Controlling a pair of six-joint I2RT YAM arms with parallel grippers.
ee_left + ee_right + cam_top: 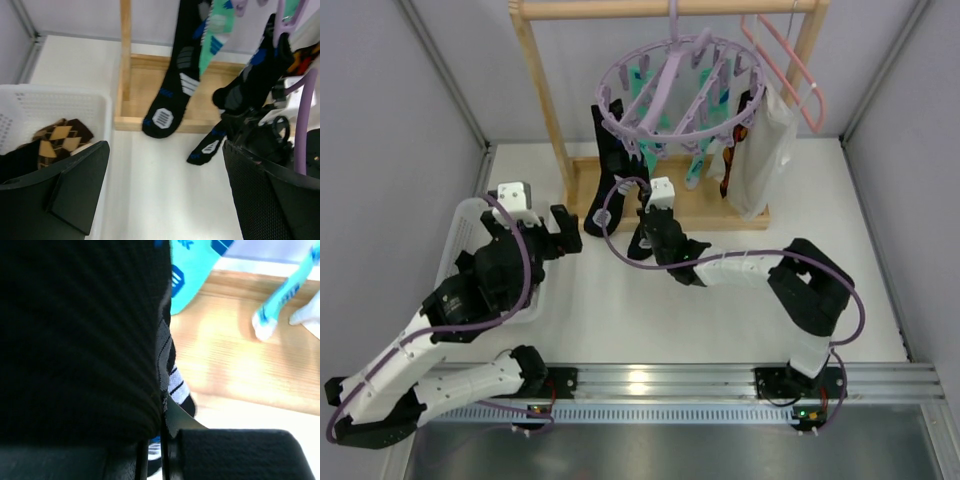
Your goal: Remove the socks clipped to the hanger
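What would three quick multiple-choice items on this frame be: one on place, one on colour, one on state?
1. Where does the argyle sock lie?
A. in the white basket
B. on the wooden base
C. clipped to the pink hanger

2. What colour is the ring hanger?
A. green
B. lavender
C. red

3. What state is the right claw in?
A. wide open above bare table
B. shut on a teal sock
C. shut on a black sock

Key:
1 A: the left wrist view shows the sock's diamond pattern inside the basket wall.
2 B: the top view shows the ring, spokes and hook all pale purple.
3 C: the right wrist view shows black ribbed fabric pinched between the closed fingers.
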